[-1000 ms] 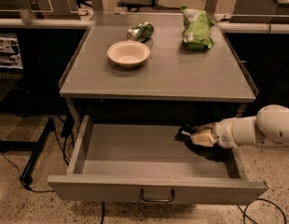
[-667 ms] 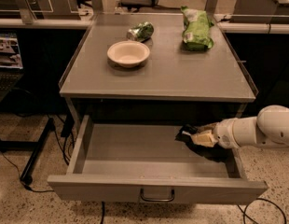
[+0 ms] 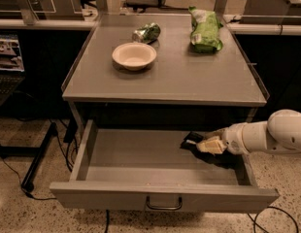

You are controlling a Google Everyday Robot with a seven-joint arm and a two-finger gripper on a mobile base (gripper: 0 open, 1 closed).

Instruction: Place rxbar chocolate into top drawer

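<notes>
The top drawer [image 3: 116, 157] is pulled wide open below the table top, its loop handle [image 3: 163, 204] at the front centre. My gripper [image 3: 203, 144] reaches in from the right, low over the drawer's right side. A small dark bar with a pale edge, the rxbar chocolate [image 3: 190, 141], sits at the gripper's tips, just above or on the drawer floor. I cannot tell whether it touches the floor.
On the grey table top [image 3: 165, 81] stand a white bowl [image 3: 134, 55], a crushed green can [image 3: 146, 32] behind it and a green chip bag [image 3: 205, 29] at the back right. Dark shelving and cables flank the table on the left.
</notes>
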